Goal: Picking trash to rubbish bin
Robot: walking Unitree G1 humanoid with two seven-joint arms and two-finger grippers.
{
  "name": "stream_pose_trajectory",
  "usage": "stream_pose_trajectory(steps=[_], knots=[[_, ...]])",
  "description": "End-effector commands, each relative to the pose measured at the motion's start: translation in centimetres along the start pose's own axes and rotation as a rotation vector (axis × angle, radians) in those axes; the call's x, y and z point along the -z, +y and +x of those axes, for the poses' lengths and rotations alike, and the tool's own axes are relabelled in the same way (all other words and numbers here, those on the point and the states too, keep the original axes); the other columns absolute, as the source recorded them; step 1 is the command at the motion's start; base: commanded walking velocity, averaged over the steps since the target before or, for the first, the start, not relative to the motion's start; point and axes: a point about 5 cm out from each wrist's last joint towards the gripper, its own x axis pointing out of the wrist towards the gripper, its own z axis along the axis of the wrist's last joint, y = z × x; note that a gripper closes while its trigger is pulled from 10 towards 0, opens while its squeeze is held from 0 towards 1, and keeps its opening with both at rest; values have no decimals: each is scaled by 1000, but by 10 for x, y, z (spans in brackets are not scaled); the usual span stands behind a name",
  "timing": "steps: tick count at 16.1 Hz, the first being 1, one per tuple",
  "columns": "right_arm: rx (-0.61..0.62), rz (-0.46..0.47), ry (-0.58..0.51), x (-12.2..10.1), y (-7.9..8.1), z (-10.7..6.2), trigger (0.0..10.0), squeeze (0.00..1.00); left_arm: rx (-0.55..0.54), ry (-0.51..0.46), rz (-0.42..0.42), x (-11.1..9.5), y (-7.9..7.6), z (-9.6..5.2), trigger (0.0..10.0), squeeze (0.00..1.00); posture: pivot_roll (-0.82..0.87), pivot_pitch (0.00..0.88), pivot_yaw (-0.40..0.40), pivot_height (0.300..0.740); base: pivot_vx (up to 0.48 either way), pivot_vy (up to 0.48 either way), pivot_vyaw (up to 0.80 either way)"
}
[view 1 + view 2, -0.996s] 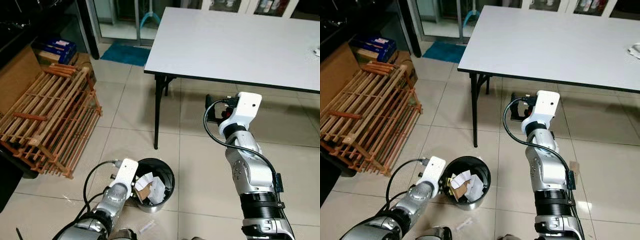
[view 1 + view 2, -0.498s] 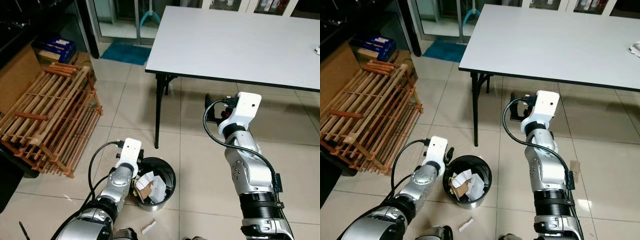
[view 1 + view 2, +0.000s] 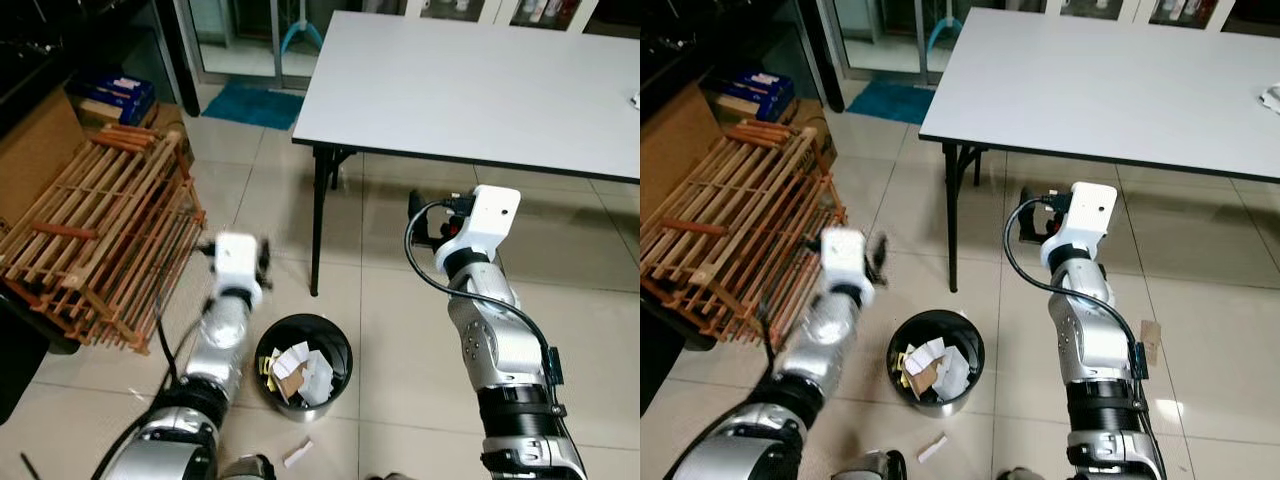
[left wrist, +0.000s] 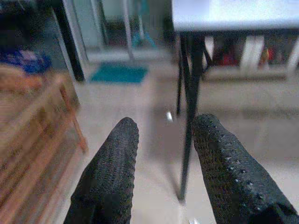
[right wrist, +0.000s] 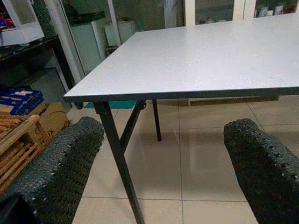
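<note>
Left hand [image 4: 161, 175] now raised above rubbish bin [image 3: 303, 358], empty, fingers apart.

Silver jointed arms, white wrist housings, black cables, black textured fingers [image 5: 60, 163].

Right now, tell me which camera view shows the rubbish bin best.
The left eye view: the rubbish bin sits whole on the floor, its paper trash visible inside. The right eye view shows the same bin at a slightly different angle. The wrist views look toward the table instead.
</note>
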Motion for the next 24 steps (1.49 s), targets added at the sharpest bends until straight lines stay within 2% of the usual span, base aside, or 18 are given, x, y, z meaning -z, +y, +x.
stream_pose_trajectory(steps=[1, 3, 6, 9, 13, 16, 24], knots=[[9, 3, 10, 5, -2, -2, 10000, 0, -21, -35, -1, -5, 2, 0, 10000, 0, -60, 59, 10, 740, 0, 0, 0], [15, 1, 2, 4, -4, -2, 10000, 0, -55, -122, -10, -20, 7, 2, 10000, 0, -62, 30, 7, 740, 0, 0, 0], [28, -5, -13, 2, -8, -1, 10000, 0, -70, -177, -12, -32, 8, 3, 10000, 0, -52, 0, 7, 740, 0, 0, 0], [26, -2, -24, 0, -8, 0, 10000, 0, -34, -225, -5, -43, 3, 3, 10000, 0, -46, 0, 9, 740, 0, 0, 0], [22, 10, -32, 0, -5, 2, 10000, 0, -31, -200, 6, -38, -1, 2, 10000, 0, -42, 0, 12, 740, 0, 0, 0], [20, 13, -42, -3, -3, 4, 10000, 0, -31, -192, 30, -42, -2, 5, 10000, 0, -40, 5, 13, 740, 0, 0, 0], [22, 11, -33, -3, -4, 3, 10000, 0, -41, -161, 26, -39, -5, 5, 10000, 0, -41, 67, -1, 740, 0, -480, 0]])
